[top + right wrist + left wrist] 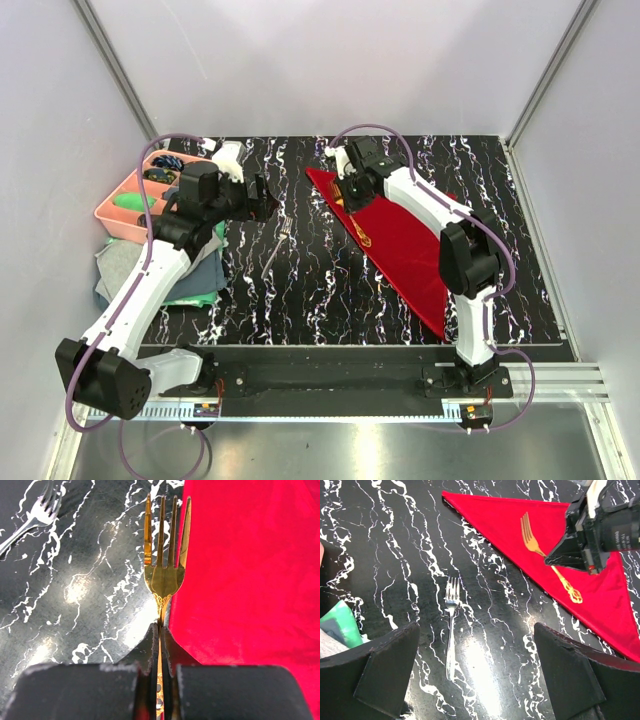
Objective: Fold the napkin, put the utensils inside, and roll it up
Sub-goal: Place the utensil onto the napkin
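Gleaming black marbled tabletop (330, 300), pale walls (330, 60), red napkin (405, 245)

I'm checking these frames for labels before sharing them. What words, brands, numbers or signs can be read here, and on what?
White print on the dark body of the right arm's wrist, left wrist view: several small lines, too blurred to read.
Red napkin, gold fork, silver fork, pink tray, cloth pile: no text visible.
Marbled tabletop: white veining only, no writing.
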Tool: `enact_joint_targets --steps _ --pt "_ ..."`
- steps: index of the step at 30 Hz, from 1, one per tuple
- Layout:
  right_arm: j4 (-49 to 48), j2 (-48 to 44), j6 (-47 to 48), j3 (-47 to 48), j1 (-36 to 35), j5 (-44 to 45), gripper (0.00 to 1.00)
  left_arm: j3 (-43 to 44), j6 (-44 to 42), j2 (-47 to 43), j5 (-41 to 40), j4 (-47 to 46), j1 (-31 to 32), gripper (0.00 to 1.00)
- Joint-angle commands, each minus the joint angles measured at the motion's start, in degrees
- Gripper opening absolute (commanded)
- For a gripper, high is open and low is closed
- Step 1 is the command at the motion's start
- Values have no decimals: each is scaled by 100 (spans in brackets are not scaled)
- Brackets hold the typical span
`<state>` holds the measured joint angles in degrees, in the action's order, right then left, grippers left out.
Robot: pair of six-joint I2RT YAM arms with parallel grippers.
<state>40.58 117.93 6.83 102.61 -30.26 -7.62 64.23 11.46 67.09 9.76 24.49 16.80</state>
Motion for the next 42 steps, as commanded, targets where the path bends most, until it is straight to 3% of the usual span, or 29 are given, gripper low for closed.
enact_joint_targets --steps 1,16,22,28,42 --pt "-208 -332 204 -12 117 -178 0 20 -92 -30 -18 -111 -27 99" --pt "-366 -314 477 -347 416 -354 0 11 224 15 412 -146 -10 99" --pt "-349 -270 661 -417 582 -390 0 -252 497 -239 1080 -155 -19 99" --pt "-340 -279 881 -619 820 -556 0 -709 330 -819 896 -129 -19 99" --pt "-41 468 1084 -373 917 -574 0 -833 339 -855 1002 -102 -19 99"
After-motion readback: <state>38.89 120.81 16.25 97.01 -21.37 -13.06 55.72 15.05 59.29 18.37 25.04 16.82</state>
